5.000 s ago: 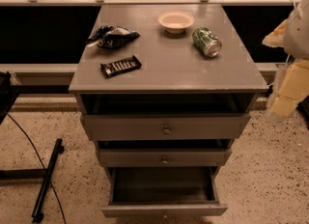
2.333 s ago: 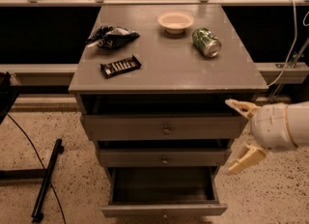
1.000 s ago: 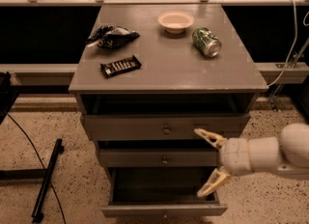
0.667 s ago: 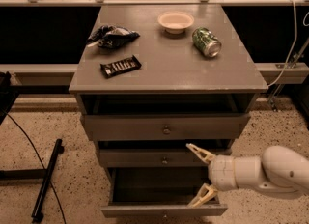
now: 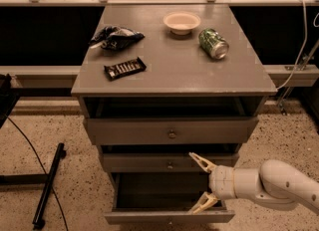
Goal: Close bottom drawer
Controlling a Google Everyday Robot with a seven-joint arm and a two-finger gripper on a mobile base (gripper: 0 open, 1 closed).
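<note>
Just one camera here, so there's no second view to overlap with. It sits in front of the cabinet point(image 5: 174, 75), up high, looking forward and down at a fairly steep angle, so you get the whole top surface plus all three drawer fronts under it. It's pretty close in: the cabinet fills most of the frame, the bottom drawer point(image 5: 169, 217) is almost cut off by the lower edge, and a railing point(image 5: 159, 1) runs along the top edge. The gripper point(image 5: 192, 182) is at lower right, fingers spread wide, just in front of that pulled-out bottom drawer.
</note>
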